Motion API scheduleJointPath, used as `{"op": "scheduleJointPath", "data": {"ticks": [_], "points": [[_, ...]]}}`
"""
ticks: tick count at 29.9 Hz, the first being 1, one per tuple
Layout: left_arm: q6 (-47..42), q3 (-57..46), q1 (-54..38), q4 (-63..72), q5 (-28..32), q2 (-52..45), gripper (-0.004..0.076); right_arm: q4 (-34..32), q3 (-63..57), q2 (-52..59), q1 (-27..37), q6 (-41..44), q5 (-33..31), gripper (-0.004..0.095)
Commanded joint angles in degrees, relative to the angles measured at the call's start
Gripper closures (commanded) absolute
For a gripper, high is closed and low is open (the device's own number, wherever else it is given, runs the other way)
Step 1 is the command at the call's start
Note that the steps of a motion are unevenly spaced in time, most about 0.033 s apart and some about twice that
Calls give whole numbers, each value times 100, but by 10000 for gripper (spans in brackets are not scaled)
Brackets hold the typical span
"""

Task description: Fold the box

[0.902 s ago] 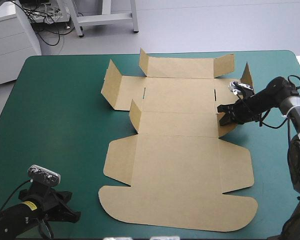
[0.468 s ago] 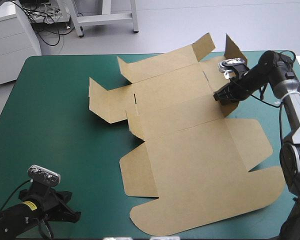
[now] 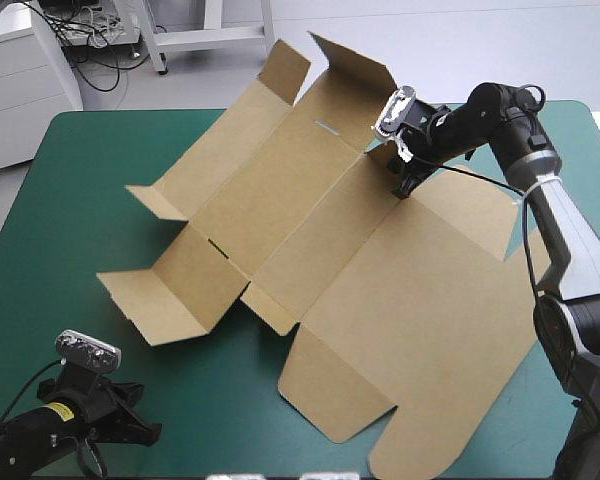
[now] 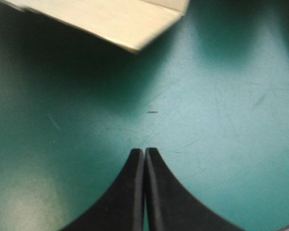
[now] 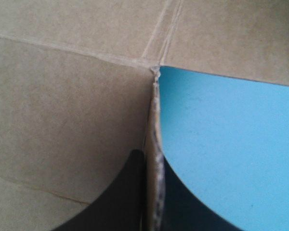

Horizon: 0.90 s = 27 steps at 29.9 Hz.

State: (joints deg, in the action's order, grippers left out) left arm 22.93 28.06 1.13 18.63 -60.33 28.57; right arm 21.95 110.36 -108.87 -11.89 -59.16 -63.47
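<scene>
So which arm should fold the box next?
Probably right: the right claw is shut on the box, at a flap edge on the far side. The left claw is shut on nothing, at the table's near corner.

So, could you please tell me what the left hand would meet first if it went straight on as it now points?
Probably only the teal-green cover: the shut left hand has nothing else just ahead. Farther on lies a corner of the box, though depth is unclear.

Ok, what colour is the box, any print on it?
The box is plain brown, no print; high view shows it best.
</scene>
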Motion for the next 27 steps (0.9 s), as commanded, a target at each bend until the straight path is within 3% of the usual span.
{"op": "scheduleJointPath", "data": {"ticks": [1, 5, 10, 17, 21, 27], "points": [[-57, 147, 26, 129, 213, 33, 756, 127, 196, 222, -72, -575, 400, 931], [-57, 147, 26, 129, 213, 33, 756, 126, 196, 95, -232, -1246, 569, 931], [-57, 147, 26, 129, 213, 33, 756, 136, 196, -176, -500, -1487, 811, 931], [-57, 147, 26, 129, 213, 33, 756, 136, 196, -537, -963, -2080, 1746, 931], [-57, 147, 26, 129, 213, 33, 756, 136, 196, -705, -1154, -2108, 2296, 931], [-57, 147, 26, 129, 213, 33, 756, 101, 196, -889, -1213, -2108, 2415, 927]]}}
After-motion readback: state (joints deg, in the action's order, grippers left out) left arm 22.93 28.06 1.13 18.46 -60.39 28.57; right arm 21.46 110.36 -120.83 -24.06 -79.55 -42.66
